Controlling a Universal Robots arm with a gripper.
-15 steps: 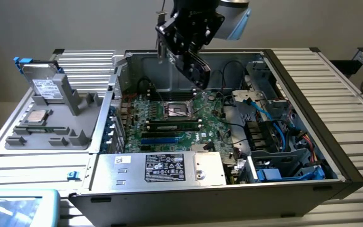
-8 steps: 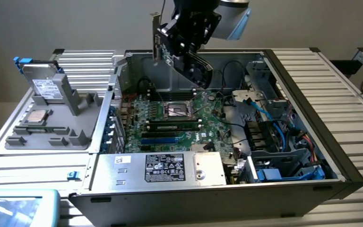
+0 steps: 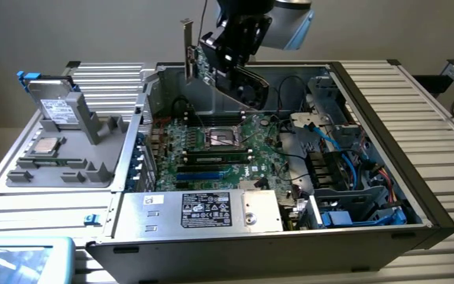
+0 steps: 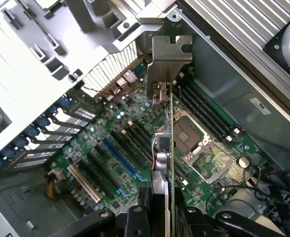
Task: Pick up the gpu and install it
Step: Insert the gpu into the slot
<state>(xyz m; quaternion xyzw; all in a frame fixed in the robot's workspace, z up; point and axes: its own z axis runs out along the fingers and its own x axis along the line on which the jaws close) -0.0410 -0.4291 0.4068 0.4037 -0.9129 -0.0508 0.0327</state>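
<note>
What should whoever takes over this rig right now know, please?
Gripper: fingers shut on the gpu, holding it in the air.
Gpu: tilted, its metal end bracket uppermost, over the open computer case and above the motherboard; it appears to touch neither.
Done: the card has been picked up.
Left: it is not seated; the blue expansion slots are empty.

gpu (image 4: pixel 163 143): green, silver | motherboard (image 4: pixel 85 143): green | slot (image 4: pixel 119 159): blue | tray (image 3: pixel 77 163): grey
</note>
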